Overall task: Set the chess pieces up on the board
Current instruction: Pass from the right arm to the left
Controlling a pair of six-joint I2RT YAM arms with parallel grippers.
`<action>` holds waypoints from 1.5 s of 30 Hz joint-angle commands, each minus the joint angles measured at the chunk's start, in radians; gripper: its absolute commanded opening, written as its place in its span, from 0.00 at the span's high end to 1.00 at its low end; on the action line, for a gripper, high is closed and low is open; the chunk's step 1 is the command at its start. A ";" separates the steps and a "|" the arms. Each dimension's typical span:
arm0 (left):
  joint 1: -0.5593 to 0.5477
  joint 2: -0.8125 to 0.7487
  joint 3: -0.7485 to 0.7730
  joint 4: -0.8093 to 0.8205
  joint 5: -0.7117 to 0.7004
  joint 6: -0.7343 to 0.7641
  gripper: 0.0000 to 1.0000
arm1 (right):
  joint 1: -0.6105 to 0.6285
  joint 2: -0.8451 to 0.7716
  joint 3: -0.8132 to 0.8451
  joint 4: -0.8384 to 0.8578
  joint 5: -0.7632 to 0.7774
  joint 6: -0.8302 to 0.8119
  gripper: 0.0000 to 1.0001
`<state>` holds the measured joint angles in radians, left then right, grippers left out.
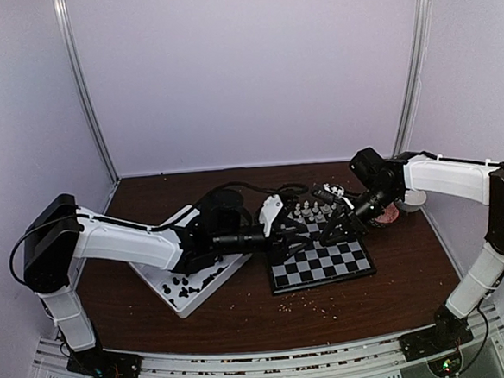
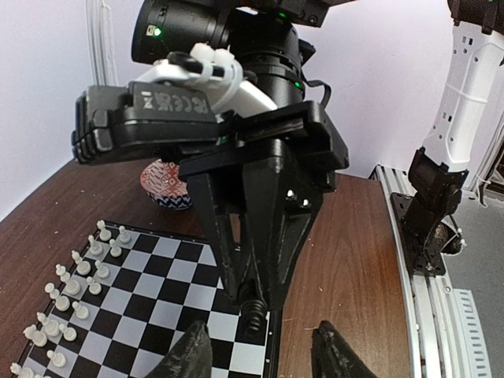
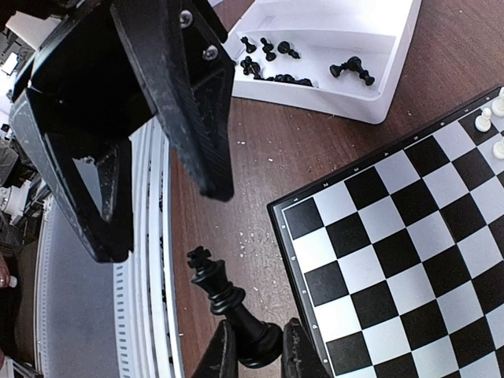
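The right hand (image 3: 262, 353) is clamped on the base of a small black plastic crowned chess piece (image 3: 223, 293), held tilted just off a corner of the square black-and-white checked board (image 3: 378, 236). The left hand (image 2: 260, 350) hovers beside the board with its jaws apart and empty. Tiny white plastic pieces (image 2: 79, 283) stand in two rows along one side of the board. The remaining black pieces (image 3: 272, 59) lie in the white rectangular tray (image 3: 394, 98) beside the board, so I judge nearly all the black setup is left.

Black-and-white checked board (image 3: 394, 228), black chess pieces (image 3: 352, 69)
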<state>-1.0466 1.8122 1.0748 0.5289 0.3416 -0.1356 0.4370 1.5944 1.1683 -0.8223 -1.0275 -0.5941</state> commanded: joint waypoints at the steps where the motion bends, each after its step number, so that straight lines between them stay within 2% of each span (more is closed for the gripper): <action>1: -0.007 0.033 0.064 0.038 0.050 0.025 0.56 | -0.020 0.009 0.000 -0.007 -0.098 0.025 0.91; 6: -0.014 0.059 0.096 -0.013 0.059 0.027 0.58 | -0.033 0.010 -0.003 -0.007 -0.099 0.017 0.91; 18: -0.014 0.096 0.161 -0.057 0.054 0.028 0.79 | -0.037 0.013 -0.007 -0.022 -0.093 -0.007 0.90; 23: -0.013 0.114 0.187 -0.091 0.033 0.026 0.73 | -0.038 0.010 -0.009 -0.026 -0.095 -0.013 0.90; 34: -0.013 0.131 0.238 -0.164 0.043 0.038 0.89 | -0.049 0.011 -0.006 -0.031 -0.096 -0.019 0.89; 39: -0.013 0.146 0.289 -0.223 0.037 0.051 0.92 | -0.086 -0.014 -0.015 -0.040 -0.087 -0.025 0.81; 41: -0.013 0.155 0.326 -0.275 0.029 0.071 0.93 | -0.112 -0.029 -0.010 -0.099 -0.078 -0.076 0.71; 42: -0.014 0.162 0.354 -0.314 0.022 0.083 0.93 | -0.130 -0.034 -0.001 -0.149 -0.073 -0.119 0.60; 43: -0.013 0.171 0.380 -0.357 0.017 0.101 0.93 | -0.151 -0.038 0.011 -0.198 -0.067 -0.159 0.52; 45: -0.013 0.189 0.436 -0.455 0.008 0.128 0.93 | -0.206 -0.045 0.023 -0.303 -0.068 -0.246 0.48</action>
<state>-1.0557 1.9686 1.4082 0.2222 0.3687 -0.0753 0.3111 1.5906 1.1648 -0.9295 -1.1091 -0.6811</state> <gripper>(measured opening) 0.095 0.491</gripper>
